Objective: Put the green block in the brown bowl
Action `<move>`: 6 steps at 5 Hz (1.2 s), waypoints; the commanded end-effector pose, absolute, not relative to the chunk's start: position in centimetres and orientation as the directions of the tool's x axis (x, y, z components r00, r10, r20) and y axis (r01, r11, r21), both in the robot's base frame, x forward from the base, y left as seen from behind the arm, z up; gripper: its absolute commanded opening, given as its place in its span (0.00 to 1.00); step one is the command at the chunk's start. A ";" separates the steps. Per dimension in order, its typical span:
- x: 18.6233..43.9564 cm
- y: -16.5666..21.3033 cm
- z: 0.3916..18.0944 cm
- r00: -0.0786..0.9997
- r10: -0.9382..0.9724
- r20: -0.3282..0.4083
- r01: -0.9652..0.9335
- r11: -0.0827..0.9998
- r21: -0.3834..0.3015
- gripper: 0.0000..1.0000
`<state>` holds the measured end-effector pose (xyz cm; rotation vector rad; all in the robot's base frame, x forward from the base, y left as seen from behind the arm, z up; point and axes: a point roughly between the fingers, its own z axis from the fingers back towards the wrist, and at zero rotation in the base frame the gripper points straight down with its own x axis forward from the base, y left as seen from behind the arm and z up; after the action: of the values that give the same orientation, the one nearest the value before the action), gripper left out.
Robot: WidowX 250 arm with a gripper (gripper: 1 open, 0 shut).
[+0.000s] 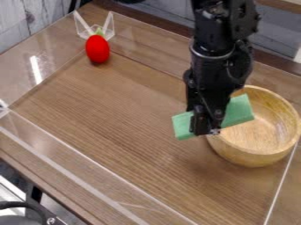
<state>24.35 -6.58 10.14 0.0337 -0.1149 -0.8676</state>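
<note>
The green block [235, 112] hangs above the table, tilted, one end over the near-left rim of the brown bowl [261, 132] and the other end sticking out left of it. My gripper [207, 117] points down and is shut on the green block, its black fingers clamping the slab near the middle. The bowl is round, light wood, and sits at the right side of the table. Part of the block is hidden behind the fingers.
A red ball [98, 50] lies at the far left with a clear plastic piece [94, 24] behind it. Clear acrylic walls [35, 141] border the wooden table. The table's edge runs close to the bowl on the right.
</note>
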 end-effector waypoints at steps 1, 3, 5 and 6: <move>24.5 -7.2 11.1 0.604 -0.785 0.136 0.778 0.618 0.111 0.00; 25.1 -7.3 11.4 0.595 -0.790 0.151 0.780 0.612 0.129 0.00; 25.5 -7.3 11.8 0.595 -0.787 0.165 0.774 0.616 0.145 0.00; 25.4 -7.4 12.0 0.596 -0.784 0.172 0.771 0.619 0.151 0.00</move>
<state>24.70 -7.05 10.35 0.0482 -0.1612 -0.8945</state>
